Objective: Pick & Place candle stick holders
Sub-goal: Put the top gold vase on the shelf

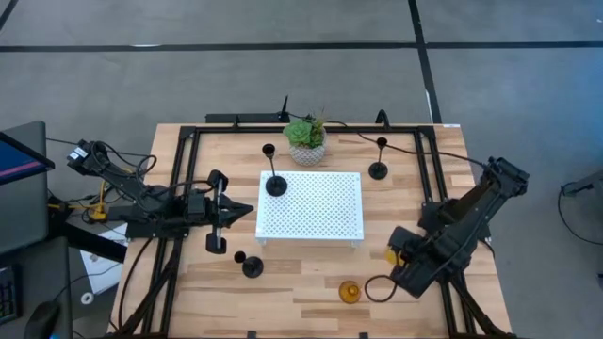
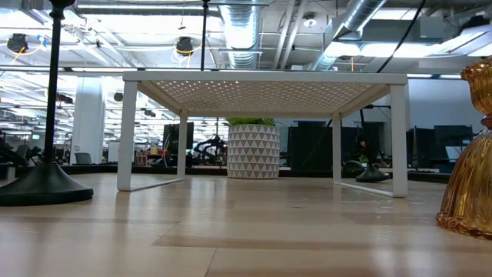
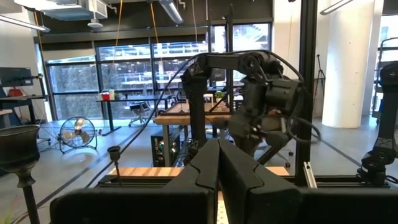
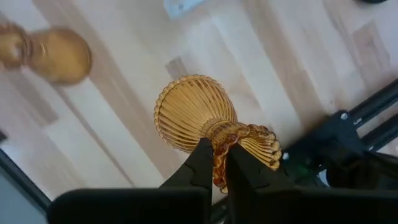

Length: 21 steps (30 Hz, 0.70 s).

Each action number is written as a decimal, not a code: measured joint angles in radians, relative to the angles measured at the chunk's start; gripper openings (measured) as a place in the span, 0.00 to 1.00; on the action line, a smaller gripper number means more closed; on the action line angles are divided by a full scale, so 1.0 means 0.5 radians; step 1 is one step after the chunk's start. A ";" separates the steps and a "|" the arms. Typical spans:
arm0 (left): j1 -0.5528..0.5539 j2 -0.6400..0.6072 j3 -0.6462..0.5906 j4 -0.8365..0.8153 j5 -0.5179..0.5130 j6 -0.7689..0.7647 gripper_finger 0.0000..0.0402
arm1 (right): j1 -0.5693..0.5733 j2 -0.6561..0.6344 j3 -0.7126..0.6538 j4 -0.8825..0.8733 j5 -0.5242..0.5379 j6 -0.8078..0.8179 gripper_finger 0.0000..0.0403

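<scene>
Amber holder [image 4: 208, 121] hangs above the wooden table [image 1: 301, 282], pinched at its narrow waist by the right gripper [image 4: 216, 163] near the table's front right. A second amber holder [image 1: 350, 291] stands on the table close by. One tall black holder [image 1: 274, 179] stands on the white perforated rack [image 1: 316, 207]. Left gripper [image 3: 217, 163] hovers beside the rack, fingers pressed together on nothing

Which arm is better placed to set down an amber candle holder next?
Right: the right gripper is shut on one amber holder beside the white rack; the left gripper is shut and empty.
</scene>
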 joint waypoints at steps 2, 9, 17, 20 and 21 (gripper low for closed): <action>0.000 0.000 0.000 -0.001 0.000 0.000 0.02 | -0.011 -0.018 -0.001 0.011 0.051 0.021 0.02; 0.000 0.000 0.000 0.000 0.000 0.000 0.02 | -0.071 -0.114 -0.002 0.011 0.185 -0.010 0.02; 0.000 0.000 0.000 0.000 0.000 0.000 0.02 | -0.197 -0.234 -0.002 0.010 0.328 -0.143 0.02; 0.000 0.000 0.000 0.000 0.000 0.000 0.02 | -0.260 -0.267 -0.002 0.010 0.362 -0.229 0.02; 0.000 0.000 0.000 0.000 0.000 0.000 0.02 | -0.280 -0.277 -0.002 0.009 0.374 -0.261 0.02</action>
